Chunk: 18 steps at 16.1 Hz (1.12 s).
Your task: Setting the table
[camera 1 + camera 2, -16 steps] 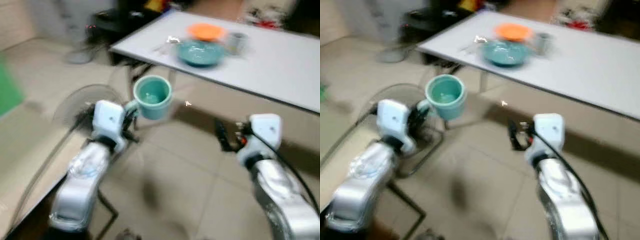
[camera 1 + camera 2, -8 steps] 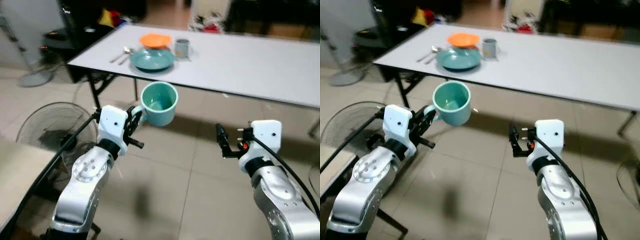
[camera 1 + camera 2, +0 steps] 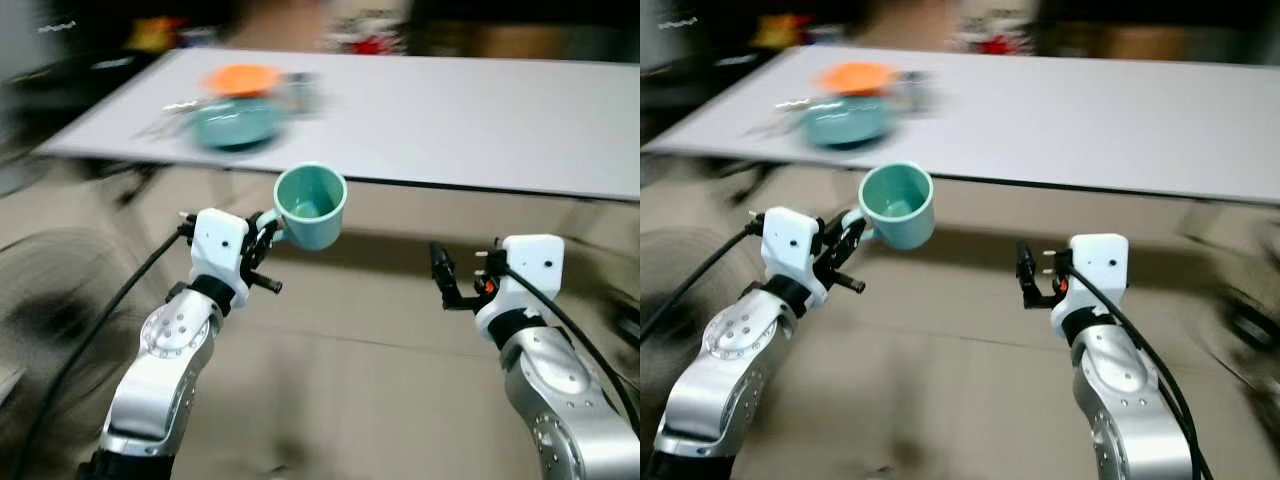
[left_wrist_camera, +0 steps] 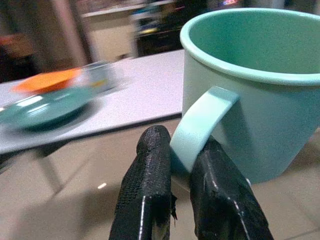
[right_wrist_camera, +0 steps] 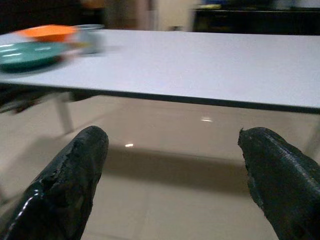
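The left gripper (image 4: 177,165) is clenched on the handle of a teal mug (image 3: 311,205), its 2 black fingers (image 4: 147,190) pinching the loop of the handle from either side. The mug sits upright just beyond the fingertips, mouth up, held in the air above the tiled floor (image 3: 350,380) and short of the near edge of the white table (image 3: 480,110). Nothing can be made out inside the mug.

The right gripper (image 5: 172,175) is released, its 2 fingers (image 5: 75,170) spread wide apart with nothing between them. It hangs level with the left gripper, well apart from the mug, and points toward the table edge just ahead of it.

Beyond the left gripper and off to its left, on the near part of the tabletop, lies a teal plate (image 3: 232,122), blurred by motion. An orange plate (image 3: 240,78) sits just behind it, and a small grey cup (image 3: 297,92) stands just beside both. Something pale and thin that may be cutlery (image 3: 165,110) lies to the left of the teal plate, too smeared to tell apart. The stretch of table straight ahead of the right gripper is plain white. The background is dark and blurred
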Available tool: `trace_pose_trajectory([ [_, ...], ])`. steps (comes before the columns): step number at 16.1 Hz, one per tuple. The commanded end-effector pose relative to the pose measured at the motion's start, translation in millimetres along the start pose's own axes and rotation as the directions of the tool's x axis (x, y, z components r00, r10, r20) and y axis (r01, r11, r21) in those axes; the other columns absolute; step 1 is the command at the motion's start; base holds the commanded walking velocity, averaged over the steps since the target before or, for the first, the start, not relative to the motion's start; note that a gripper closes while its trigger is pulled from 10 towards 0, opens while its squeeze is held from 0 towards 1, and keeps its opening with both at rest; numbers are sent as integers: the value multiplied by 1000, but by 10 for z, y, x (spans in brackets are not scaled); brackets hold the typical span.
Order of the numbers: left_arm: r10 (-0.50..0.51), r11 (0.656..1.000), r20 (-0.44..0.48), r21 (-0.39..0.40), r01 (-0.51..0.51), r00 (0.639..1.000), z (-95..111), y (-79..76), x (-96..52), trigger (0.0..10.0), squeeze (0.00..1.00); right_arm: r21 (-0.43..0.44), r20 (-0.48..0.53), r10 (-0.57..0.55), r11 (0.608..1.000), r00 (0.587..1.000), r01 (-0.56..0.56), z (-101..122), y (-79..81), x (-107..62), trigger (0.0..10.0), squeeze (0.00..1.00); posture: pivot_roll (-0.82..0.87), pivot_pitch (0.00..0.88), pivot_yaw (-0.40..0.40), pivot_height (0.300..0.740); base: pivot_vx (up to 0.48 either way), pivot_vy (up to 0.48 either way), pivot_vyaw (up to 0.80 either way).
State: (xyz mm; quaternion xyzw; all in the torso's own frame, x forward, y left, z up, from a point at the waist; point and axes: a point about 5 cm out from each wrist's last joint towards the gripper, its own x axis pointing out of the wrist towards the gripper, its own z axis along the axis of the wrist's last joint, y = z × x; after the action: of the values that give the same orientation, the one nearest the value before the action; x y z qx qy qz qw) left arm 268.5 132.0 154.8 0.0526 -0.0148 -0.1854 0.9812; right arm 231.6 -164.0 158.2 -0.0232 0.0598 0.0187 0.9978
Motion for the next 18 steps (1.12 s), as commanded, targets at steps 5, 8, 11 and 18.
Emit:
trace_pose_trajectory([
  [5,-29,1000,27,-8,29,999,39,-72,55,10000,0,-9,17,-23,1000,1000,23,46,-53,-22,10000,0,33,0,57,727,317,0,-739],
  [8,6,1000,27,-4,-6,1000,28,-45,55,10000,0,-11,31,-13,1000,999,13,66,-55,-10,10000,0,39,0,49,727,320,0,0],
  [11,29,1000,26,3,-30,999,25,-2,44,10000,0,-20,31,21,1000,999,-20,61,10,-1,10000,0,48,0,46,727,324,0,0],
  [18,46,999,35,-17,-46,998,11,19,22,10000,0,16,87,70,997,994,-71,140,52,86,10000,0,76,0,34,727,341,0,0],
])
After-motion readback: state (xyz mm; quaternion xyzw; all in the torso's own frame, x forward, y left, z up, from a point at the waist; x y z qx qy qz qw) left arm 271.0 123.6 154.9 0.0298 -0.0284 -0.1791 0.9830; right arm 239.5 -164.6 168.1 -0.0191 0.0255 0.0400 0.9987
